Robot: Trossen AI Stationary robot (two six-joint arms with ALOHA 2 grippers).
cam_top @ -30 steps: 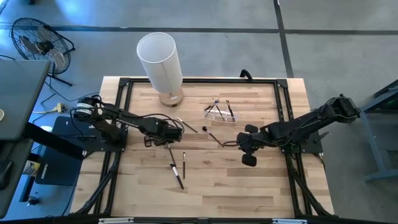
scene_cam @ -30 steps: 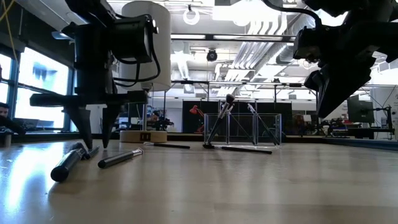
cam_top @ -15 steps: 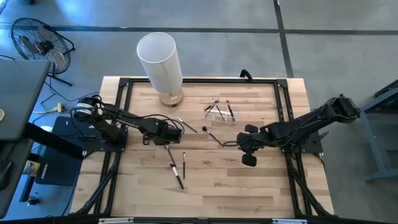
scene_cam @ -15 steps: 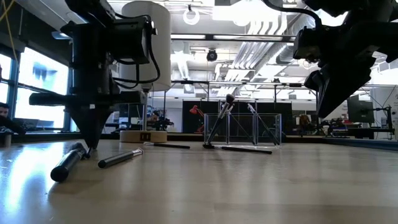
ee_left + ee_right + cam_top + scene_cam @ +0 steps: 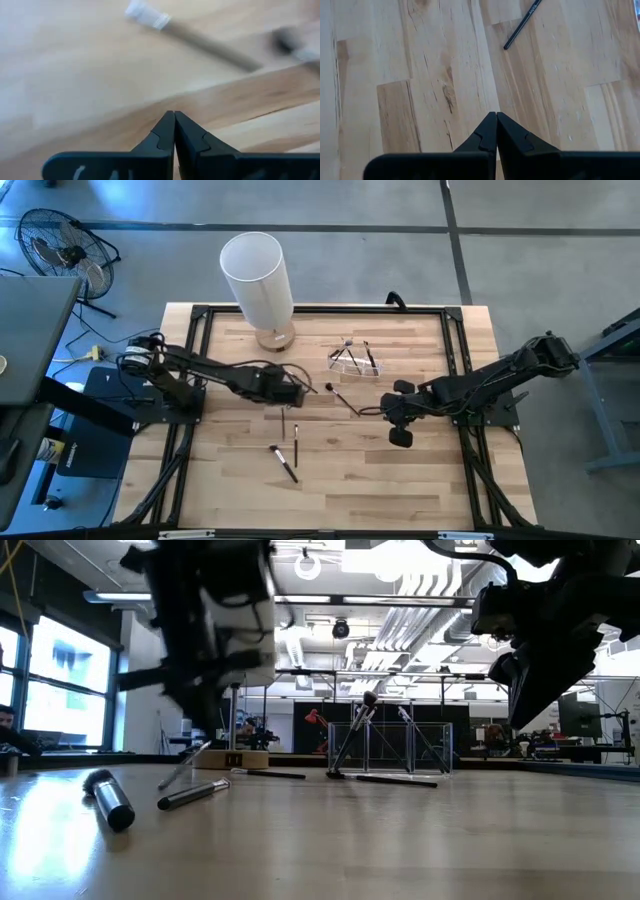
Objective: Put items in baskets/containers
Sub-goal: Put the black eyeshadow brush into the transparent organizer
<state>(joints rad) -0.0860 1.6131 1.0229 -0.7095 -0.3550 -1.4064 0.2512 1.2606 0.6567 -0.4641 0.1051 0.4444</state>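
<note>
Several thin dark brushes lie on the wooden table: one (image 5: 296,432), one (image 5: 283,463) and a short thick one (image 5: 110,802) toward the near side, and one (image 5: 300,383) farther off. My left gripper (image 5: 290,395) hangs above them, shut on a thin brush (image 5: 186,765). The clear holder (image 5: 355,362) stands at the far middle with a few brushes leaning in it. My right gripper (image 5: 370,412) hovers shut with nothing in it, right of centre, beside another lying brush (image 5: 345,402). My left gripper has the thin brush by its upper end (image 5: 207,745), its fingers pointing down from above. In the left wrist view the shut fingers (image 5: 165,132) hide the place of contact. The brush hangs slanted below them, its lower end (image 5: 163,785) down by the table.
A tall white cylinder (image 5: 258,280) on a wooden base stands at the far left of the table. A black frame (image 5: 200,340) runs round the tabletop. One brush (image 5: 522,25) lies ahead of my right gripper. Bare wood lies along the near edge.
My left gripper has shut at the table on a brush, then risen and gone toward the table's right edge. That brush's one end is now lifted, so it hangs slanted. The short thick brush beside it has turned on the table.
</note>
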